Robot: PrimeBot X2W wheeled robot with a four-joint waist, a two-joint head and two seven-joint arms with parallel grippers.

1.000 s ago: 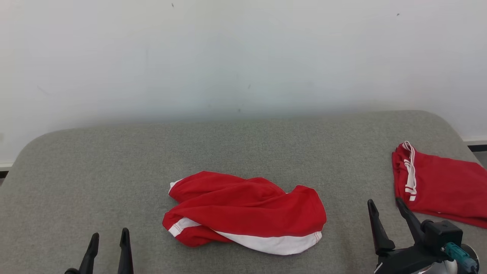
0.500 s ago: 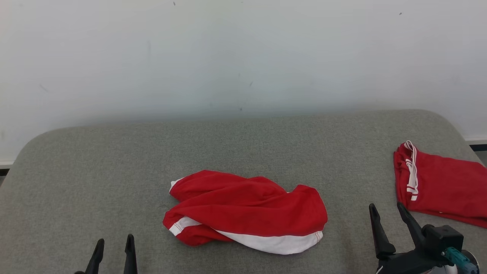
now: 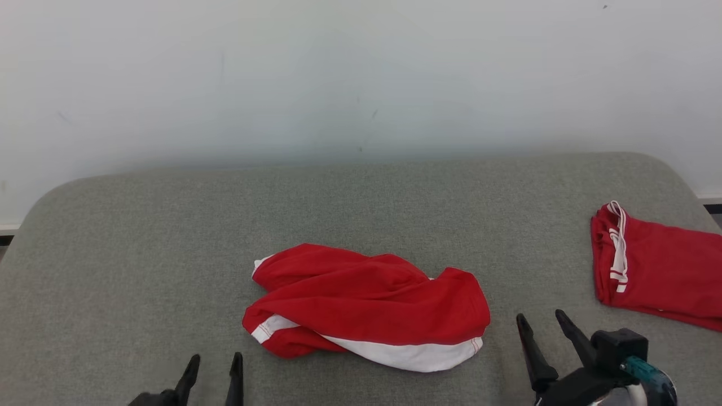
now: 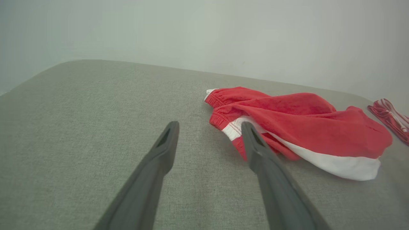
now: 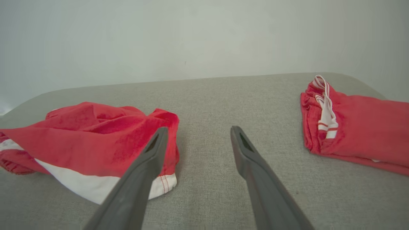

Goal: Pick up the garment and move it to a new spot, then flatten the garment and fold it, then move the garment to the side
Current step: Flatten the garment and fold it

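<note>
Left pincer (image 3: 216, 357) and right pincer (image 3: 540, 314) edged nearer the garment (image 3: 366, 299)

The garment (image 4: 303, 118) lies near the splayed left tool (image 4: 209, 124).

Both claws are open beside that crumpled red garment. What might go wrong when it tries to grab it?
1. The crumpled garment lies in overlapping layers, so the open left gripper or right gripper may pinch several at once and lift a bundle that is hard to flatten.
2. The folded garment lies at the right, near the right gripper; a wide swing might drag it out of shape.
</note>
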